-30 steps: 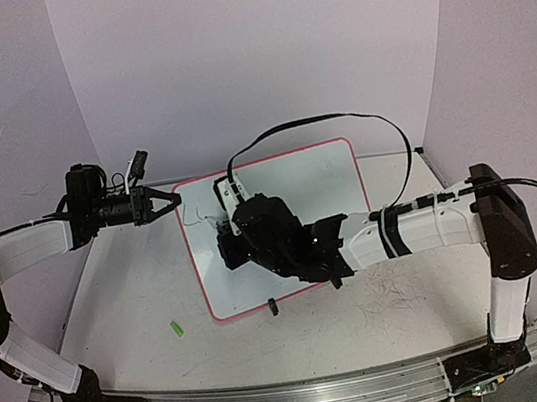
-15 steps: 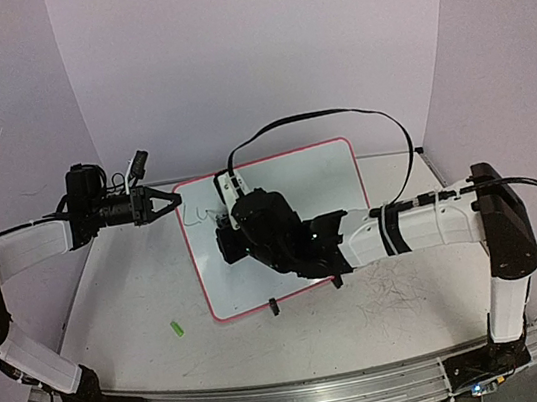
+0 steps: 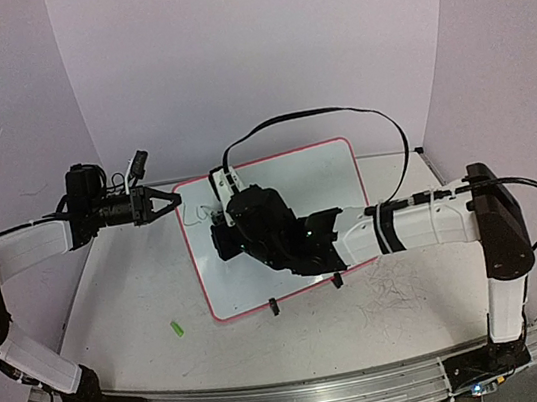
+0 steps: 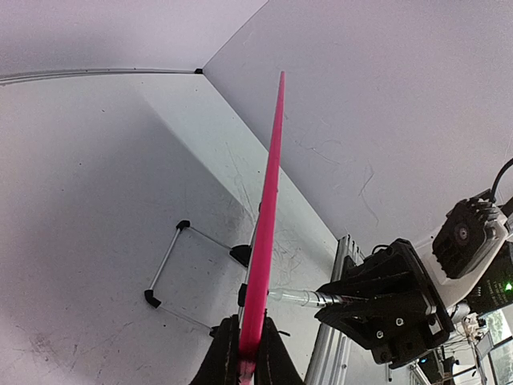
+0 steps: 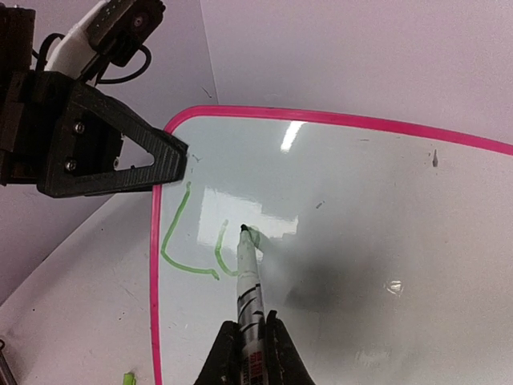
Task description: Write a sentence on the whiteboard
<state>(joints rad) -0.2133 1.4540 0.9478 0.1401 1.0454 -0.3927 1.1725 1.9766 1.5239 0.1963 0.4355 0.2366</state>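
Left pincer (image 3: 170, 202) clenched on the far-left rim of the whiteboard (image 3: 331, 181), which lies mid-table (image 3: 131, 292); near that corner the sentence (image 5: 190, 241) is a green L plus a partial second letter, marker (image 5: 250, 293) tip touching it, right pincer (image 5: 250, 341) grasping the marker's barrel.

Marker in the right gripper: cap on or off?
Off. The white marker with black print shows a bare dark tip, set against the pink-rimmed white whiteboard at the end of the green strokes.
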